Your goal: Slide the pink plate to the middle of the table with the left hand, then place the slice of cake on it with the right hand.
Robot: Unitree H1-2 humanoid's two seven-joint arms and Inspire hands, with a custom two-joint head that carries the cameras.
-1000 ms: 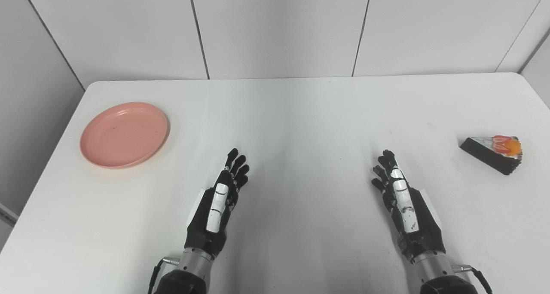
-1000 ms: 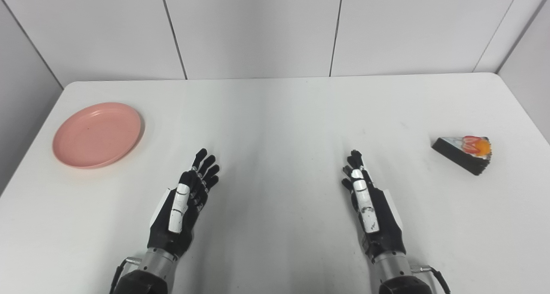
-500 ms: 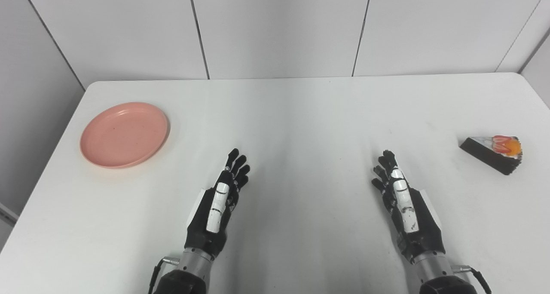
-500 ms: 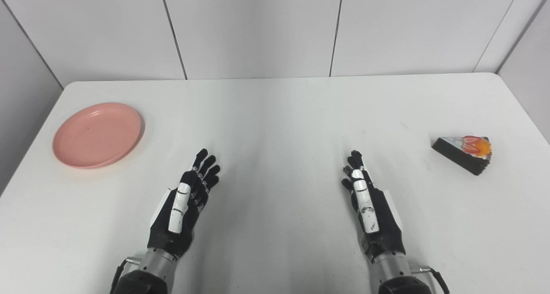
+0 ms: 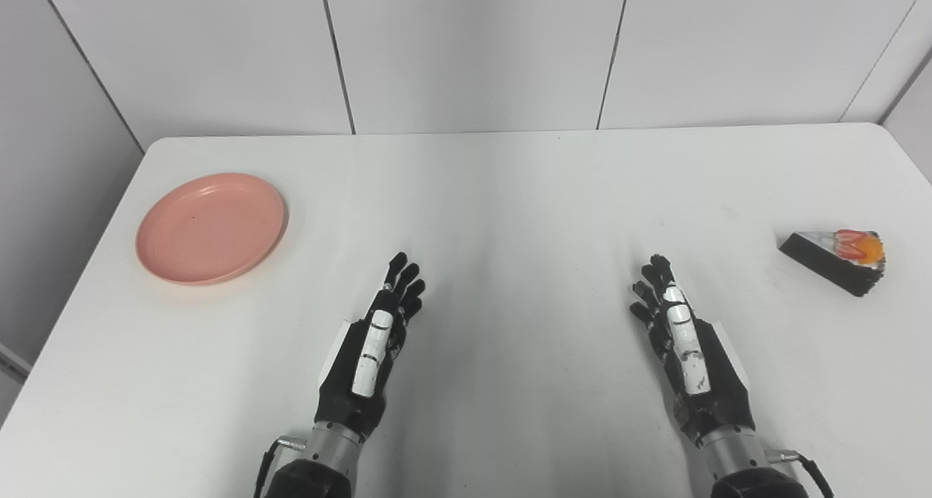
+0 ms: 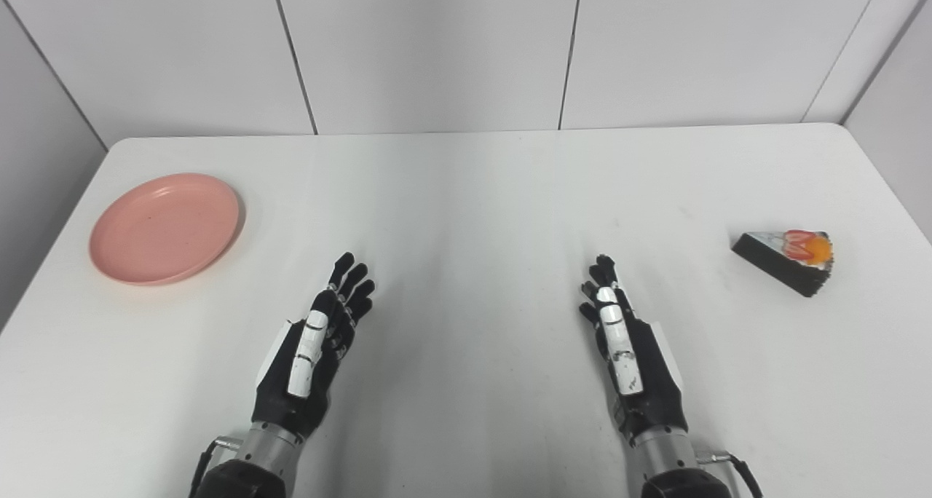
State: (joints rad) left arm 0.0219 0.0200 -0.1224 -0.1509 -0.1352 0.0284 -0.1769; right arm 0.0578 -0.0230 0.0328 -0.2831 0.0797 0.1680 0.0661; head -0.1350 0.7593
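Hovering edge-up, empty: left hand, right hand

No readable text, labels or numbers.

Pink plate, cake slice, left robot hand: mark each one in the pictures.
pink plate (image 5: 211, 228), left eye view, bare middle of the dish
cake slice (image 5: 837, 260), left eye view, dark side of the wedge
left robot hand (image 6: 313, 349), right eye view, back of the hand
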